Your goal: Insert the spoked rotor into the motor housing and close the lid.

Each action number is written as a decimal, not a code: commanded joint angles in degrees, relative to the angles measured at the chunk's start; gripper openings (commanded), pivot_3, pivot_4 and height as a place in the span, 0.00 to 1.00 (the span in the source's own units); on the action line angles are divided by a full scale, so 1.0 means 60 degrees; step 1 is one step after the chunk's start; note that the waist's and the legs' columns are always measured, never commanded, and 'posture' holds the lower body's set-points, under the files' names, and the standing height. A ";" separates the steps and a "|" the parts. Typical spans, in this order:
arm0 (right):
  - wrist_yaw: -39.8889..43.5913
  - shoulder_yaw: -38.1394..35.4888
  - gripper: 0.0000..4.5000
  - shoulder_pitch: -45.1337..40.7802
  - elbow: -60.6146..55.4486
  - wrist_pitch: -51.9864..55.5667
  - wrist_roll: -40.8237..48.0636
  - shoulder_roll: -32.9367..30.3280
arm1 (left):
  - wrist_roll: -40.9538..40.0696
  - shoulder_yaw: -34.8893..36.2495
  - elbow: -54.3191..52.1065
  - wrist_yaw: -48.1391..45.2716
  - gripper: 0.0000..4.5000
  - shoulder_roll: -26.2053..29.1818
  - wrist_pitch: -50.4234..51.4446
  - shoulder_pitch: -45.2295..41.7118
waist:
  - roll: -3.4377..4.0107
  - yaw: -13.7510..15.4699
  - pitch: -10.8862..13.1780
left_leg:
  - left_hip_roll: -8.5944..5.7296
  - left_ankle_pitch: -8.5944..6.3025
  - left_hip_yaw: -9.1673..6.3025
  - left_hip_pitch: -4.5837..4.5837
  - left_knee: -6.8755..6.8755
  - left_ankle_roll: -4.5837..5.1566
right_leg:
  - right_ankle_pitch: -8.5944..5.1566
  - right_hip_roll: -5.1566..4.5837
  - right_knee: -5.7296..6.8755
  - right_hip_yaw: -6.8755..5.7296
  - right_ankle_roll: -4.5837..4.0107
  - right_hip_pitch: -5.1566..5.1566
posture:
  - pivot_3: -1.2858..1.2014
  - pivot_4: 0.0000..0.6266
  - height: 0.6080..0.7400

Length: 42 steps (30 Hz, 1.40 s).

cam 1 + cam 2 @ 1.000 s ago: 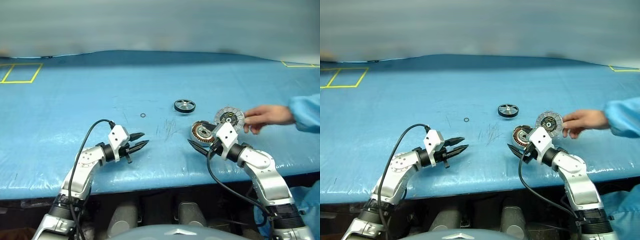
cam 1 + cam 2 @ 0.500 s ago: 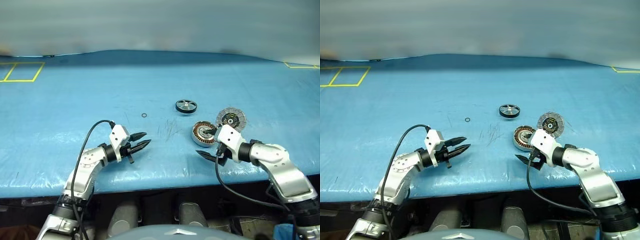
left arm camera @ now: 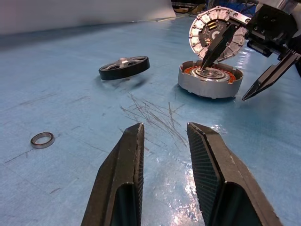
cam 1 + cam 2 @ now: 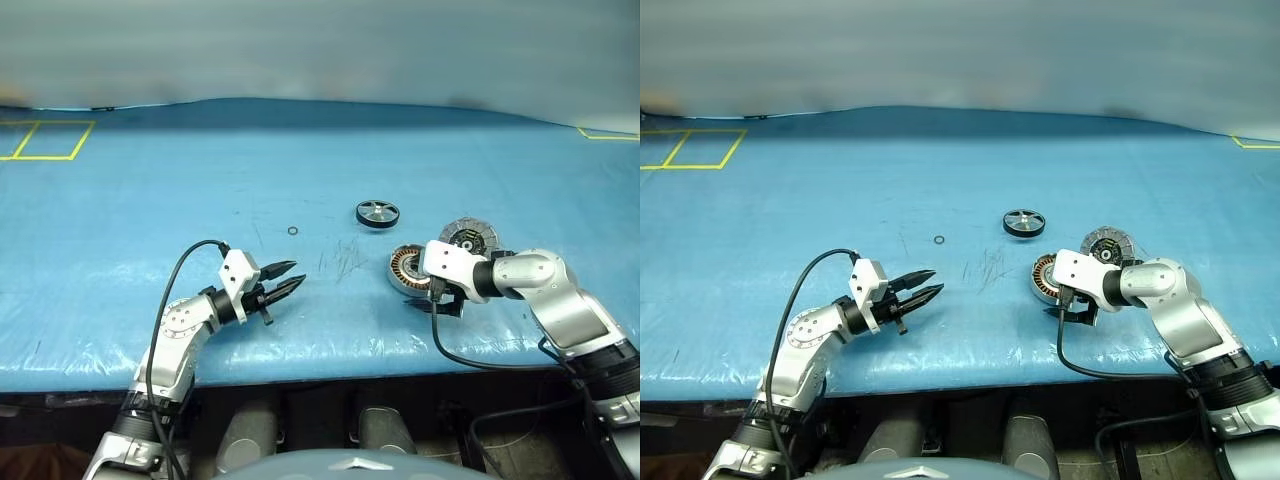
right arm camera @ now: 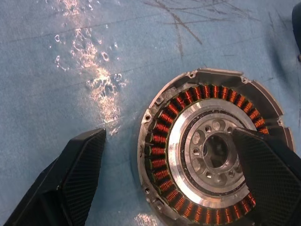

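Left gripper [image 4: 290, 279] hovered over the near part of the blue plastic-covered table [image 4: 120, 230], its two black fingers [image 3: 123, 188] a narrow gap apart, holding nothing, pointed toward the table's middle. Right gripper [image 5: 174, 179] hung above the round grey-silver metal motor housing [image 4: 404, 267] with its copper-brown ring of windings and silver centre, fingers spread wide and empty; one finger was over the housing's centre, the other over bare table beside its rim. The round grey lid [image 4: 468, 236] with dark radial segments stood open, tilted up just behind the housing on its far right side. Scratch marks [image 4: 340, 262] lay between the two grippers. Farther back, the tiny silver metal ring [image 4: 292, 231] lay flat, and the black-rimmed spoked rotor [image 4: 377, 213] with silver hub lay beyond the housing, well apart from it.
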 commanded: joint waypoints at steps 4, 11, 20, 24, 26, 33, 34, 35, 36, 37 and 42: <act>0.0157 -0.0170 1.00 -0.0040 -0.0159 -0.0094 -0.0167 -0.0259 | 0.0016 -0.0048 -0.0270 0.0117 0.34 -0.0077 -0.0124 0.0238 | 0.0000 0.0001 0.0000 | 0.0002 -0.0002 0.0000 0.0002 0.0002 -0.0004 | 0.0000 -0.0005 0.0001 0.0000 0.0001 0.0000 | 0.52 0.24 1.00; 0.0190 -0.0292 1.00 0.0289 -0.0600 0.0096 -0.0125 -0.0396 | 0.0012 -0.0066 -0.0204 0.0121 0.34 -0.0114 -0.0146 0.0220 | 0.0000 0.0003 0.0000 | 0.0005 -0.0020 -0.0001 0.0000 0.0001 -0.0032 | -0.0003 -0.0003 0.0000 0.0000 0.0000 -0.0001 | 0.52 0.24 1.00; 0.0177 -0.0116 1.00 0.0377 -0.0453 0.0205 -0.0236 -0.0239 | 0.0028 -0.0053 -0.0128 0.0131 0.34 -0.0128 -0.0169 0.0178 | 0.0000 0.0000 0.0000 | 0.0007 -0.0022 -0.0001 0.0003 0.0004 -0.0035 | -0.0005 -0.0002 0.0000 -0.0001 0.0003 0.0000 | 0.52 0.24 1.00; 0.0106 0.0247 0.91 0.0083 0.0427 -0.0088 -0.0719 -0.0163 | 0.0061 -0.0043 -0.0092 0.0169 0.35 -0.0138 -0.0193 0.0143 | 0.0000 -0.0002 0.0000 | 0.0007 -0.0024 -0.0001 0.0005 0.0007 -0.0038 | -0.0006 0.0001 0.0000 -0.0002 0.0004 0.0002 | 0.52 0.24 1.00; 0.0096 0.0343 0.79 -0.0031 0.0610 -0.0242 -0.0853 -0.0122 | 0.0070 -0.0015 -0.0080 0.0195 0.35 -0.0135 -0.0209 0.0144 | -0.0002 0.0014 -0.0002 | 0.0007 -0.0031 -0.0001 0.0007 0.0011 -0.0050 | -0.0018 0.0002 0.0000 -0.0008 0.0026 0.0005 | 0.52 0.24 1.00; 0.0382 0.0691 0.52 -0.0216 0.0655 -0.0870 -0.1140 -0.0083 | 0.0059 0.0150 -0.0156 0.0308 0.35 -0.0040 -0.0211 0.0332 | -0.0012 0.0002 -0.0007 | 0.0009 -0.0035 -0.0006 0.0011 0.0017 -0.0057 | -0.0023 -0.0005 0.0000 -0.0013 0.0033 0.0011 | 0.52 0.24 1.00; 0.0303 0.0728 0.49 -0.0233 0.0618 -0.1036 -0.1318 -0.0104 | 0.0051 0.0163 -0.0177 0.0314 0.35 -0.0024 -0.0203 0.0356 | -0.0015 -0.0004 -0.0009 | 0.0013 -0.0035 -0.0006 0.0012 0.0017 -0.0057 | -0.0023 -0.0006 0.0000 -0.0014 0.0033 0.0011 | 0.52 0.24 1.00; 0.0209 0.0760 0.49 -0.0265 0.0553 -0.1125 -0.1488 -0.0100 | 0.0040 0.0186 -0.0190 0.0321 0.35 -0.0002 -0.0197 0.0377 | -0.0015 -0.0008 -0.0009 | 0.0016 -0.0035 -0.0007 0.0012 0.0017 -0.0058 | -0.0023 -0.0009 0.0000 -0.0014 0.0033 0.0011 | 0.52 0.24 1.00; 0.0307 0.0851 0.49 -0.0274 0.0326 -0.1203 -0.1655 -0.0204 | 0.0030 0.0226 -0.0215 0.0349 0.35 0.0027 -0.0186 0.0414 | -0.0014 -0.0010 -0.0009 | 0.0016 -0.0035 -0.0007 0.0013 0.0017 -0.0060 | -0.0024 -0.0012 0.0000 -0.0014 0.0035 0.0011 | 0.52 0.24 1.00; 0.0400 0.0915 0.49 -0.0277 0.0161 -0.1249 -0.1773 -0.0274 | 0.0021 0.0255 -0.0228 0.0368 0.35 0.0049 -0.0181 0.0439 | -0.0014 -0.0012 -0.0009 | 0.0017 -0.0036 -0.0007 0.0014 0.0017 -0.0060 | -0.0029 -0.0014 0.0000 -0.0015 0.0043 0.0011 | 0.52 0.24 1.00; 0.1464 0.1897 0.49 -0.0373 -0.1874 -0.1845 -0.2370 -0.0417 | -0.0055 0.0534 -0.0297 0.0489 0.35 0.0272 -0.0127 0.0622 | -0.0013 -0.0029 -0.0008 | 0.0026 -0.0036 -0.0011 0.0008 0.0008 -0.0060 | -0.0033 -0.0010 0.0002 -0.0014 0.0012 -0.0004 | 0.52 0.24 1.00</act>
